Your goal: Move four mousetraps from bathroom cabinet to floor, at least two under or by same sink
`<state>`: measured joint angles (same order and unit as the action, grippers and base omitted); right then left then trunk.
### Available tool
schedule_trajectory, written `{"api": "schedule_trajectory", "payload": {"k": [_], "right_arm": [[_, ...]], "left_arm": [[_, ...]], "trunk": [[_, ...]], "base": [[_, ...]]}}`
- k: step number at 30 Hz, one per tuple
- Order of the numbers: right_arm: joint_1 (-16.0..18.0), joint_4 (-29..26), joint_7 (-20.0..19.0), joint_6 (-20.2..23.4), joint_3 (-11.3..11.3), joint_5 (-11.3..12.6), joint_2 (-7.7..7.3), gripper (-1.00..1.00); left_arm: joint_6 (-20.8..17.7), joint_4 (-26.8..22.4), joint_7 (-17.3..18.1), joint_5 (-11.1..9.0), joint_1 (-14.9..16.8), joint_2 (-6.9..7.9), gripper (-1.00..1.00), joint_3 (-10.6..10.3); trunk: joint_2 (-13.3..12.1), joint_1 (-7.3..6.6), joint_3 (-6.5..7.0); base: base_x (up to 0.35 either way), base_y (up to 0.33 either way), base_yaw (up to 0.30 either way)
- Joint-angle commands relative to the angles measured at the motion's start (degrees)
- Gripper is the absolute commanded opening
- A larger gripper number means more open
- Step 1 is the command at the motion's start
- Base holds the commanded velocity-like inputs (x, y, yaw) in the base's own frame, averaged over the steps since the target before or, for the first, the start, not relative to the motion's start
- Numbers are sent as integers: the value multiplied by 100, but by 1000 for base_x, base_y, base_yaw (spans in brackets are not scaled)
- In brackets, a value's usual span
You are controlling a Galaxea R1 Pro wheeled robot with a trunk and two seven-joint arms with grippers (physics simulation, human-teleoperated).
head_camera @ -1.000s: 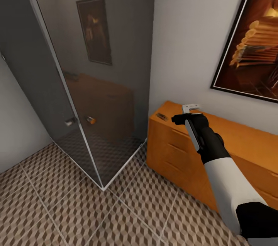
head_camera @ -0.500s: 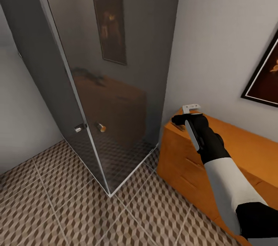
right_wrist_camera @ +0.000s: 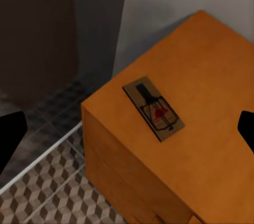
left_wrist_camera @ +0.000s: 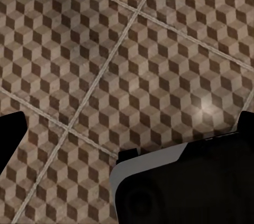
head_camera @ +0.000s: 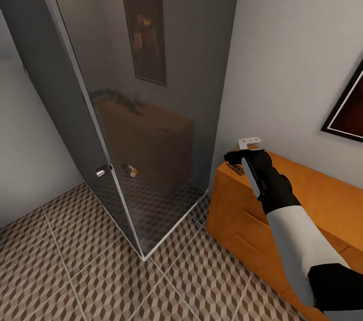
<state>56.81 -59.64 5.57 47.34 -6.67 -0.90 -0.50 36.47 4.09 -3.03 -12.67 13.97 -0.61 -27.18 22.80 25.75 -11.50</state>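
Observation:
One mousetrap, a small brown board with dark wire and a red spot, lies flat near the left end of the orange-brown cabinet top. My right gripper hovers above it, open, its black fingertips far apart on either side and holding nothing. From the head camera the right gripper is over the cabinet corner, and the mousetrap peeks out beneath it. My left gripper hangs open over the cube-patterned bathroom floor, empty. The bathroom sink is out of view.
A tall grey glass shower enclosure with a white base frame stands just left of the cabinet, leaving a narrow gap. A dark-framed picture hangs on the wall above the cabinet. Patterned floor spreads in front.
The view has swung, so the shower and cabinet sit further right in the picture. The right gripper, once right of the mousetrap, now hangs directly over it.

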Motion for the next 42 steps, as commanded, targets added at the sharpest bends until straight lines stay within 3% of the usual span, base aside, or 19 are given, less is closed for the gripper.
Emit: {"api": "schedule_trajectory", "payload": {"k": [1, 12, 29, 33, 42], "right_arm": [[6, 2, 21, 30, -19, -6, -7, 100], [6, 53, 22, -89, -19, -14, -11, 100], [-1, 65, -39, -215, -19, -21, -17, 100], [-2, 88, -160, -216, -24, -23, -34, 100], [-3, 138, -862, -217, -41, -53, -63, 100]], "left_arm": [[36, 25, -31, -17, 9, -9, 100, -49], [36, 29, -31, -17, 9, -25, 100, -50], [36, 29, -31, -17, -23, -27, 100, -50], [36, 28, -31, -17, -25, -25, 100, -50], [34, 28, -31, -17, -26, -18, 100, -50]], "trunk": [[12, 3, -12], [12, 3, -12], [12, 3, -12], [12, 3, -12], [12, 3, -12]], "base": [[8, -3, 2], [3, -37, 1], [96, -182, 0], [189, -175, 0], [70, -53, 0]]}}
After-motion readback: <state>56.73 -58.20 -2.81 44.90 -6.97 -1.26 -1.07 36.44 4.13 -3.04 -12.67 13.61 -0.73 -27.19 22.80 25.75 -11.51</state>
